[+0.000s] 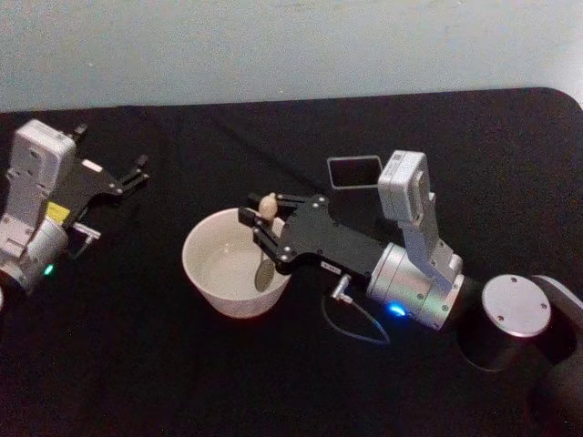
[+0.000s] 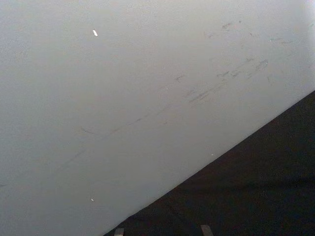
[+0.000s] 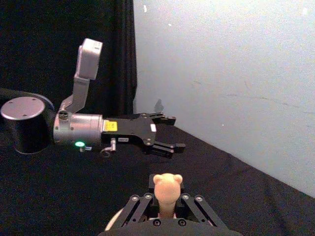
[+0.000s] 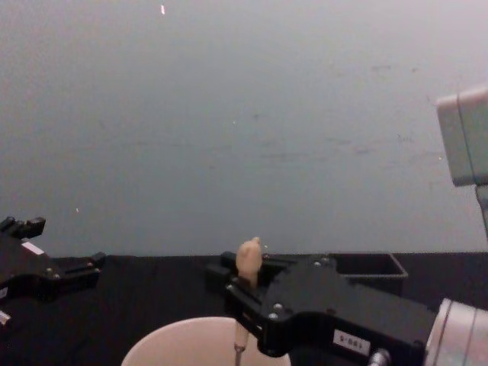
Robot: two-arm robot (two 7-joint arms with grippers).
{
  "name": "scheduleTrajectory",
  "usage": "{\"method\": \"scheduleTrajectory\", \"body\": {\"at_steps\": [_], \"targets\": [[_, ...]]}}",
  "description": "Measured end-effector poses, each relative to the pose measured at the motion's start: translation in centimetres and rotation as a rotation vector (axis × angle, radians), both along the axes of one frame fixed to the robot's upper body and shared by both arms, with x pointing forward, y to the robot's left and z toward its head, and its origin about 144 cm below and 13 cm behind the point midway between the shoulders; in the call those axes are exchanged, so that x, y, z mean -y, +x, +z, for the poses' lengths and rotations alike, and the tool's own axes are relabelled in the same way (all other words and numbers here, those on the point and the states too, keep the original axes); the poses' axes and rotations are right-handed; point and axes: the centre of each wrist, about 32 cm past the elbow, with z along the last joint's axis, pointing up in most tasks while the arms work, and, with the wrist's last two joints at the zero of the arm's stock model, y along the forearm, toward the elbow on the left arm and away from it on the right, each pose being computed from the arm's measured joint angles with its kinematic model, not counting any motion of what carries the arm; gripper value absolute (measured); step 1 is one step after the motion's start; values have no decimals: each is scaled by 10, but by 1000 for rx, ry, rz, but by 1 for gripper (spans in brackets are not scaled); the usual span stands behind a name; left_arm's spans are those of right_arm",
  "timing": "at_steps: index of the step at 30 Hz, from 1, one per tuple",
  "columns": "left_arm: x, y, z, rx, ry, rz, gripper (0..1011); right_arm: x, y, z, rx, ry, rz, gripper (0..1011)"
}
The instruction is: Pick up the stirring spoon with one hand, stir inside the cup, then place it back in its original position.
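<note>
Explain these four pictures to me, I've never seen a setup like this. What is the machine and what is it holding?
It is a two-armed robot with black grippers. One picture looks down from its head, one across from its chest, two from its wrists. On the black table stand a pale cup and, farther back, a dark square holder. The right gripper is shut on a small spoon dipping into the cup. The left gripper sits open, parked at the left.

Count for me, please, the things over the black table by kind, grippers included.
spoon: 1
cup: 1
holder: 1
grippers: 2 (left gripper, right gripper)
Total: 5
</note>
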Motion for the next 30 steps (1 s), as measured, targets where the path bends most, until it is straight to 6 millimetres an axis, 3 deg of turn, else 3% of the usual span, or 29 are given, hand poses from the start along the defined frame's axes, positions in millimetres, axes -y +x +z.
{"method": "scheduleTrajectory", "body": {"at_steps": [13,30], "targets": [[0,0,0,0,0,0,1001,-10,-3,0,-3,-2,42,164],[0,0,0,0,0,0,1002,-27,12,-2,10,-17,17,164]]}}
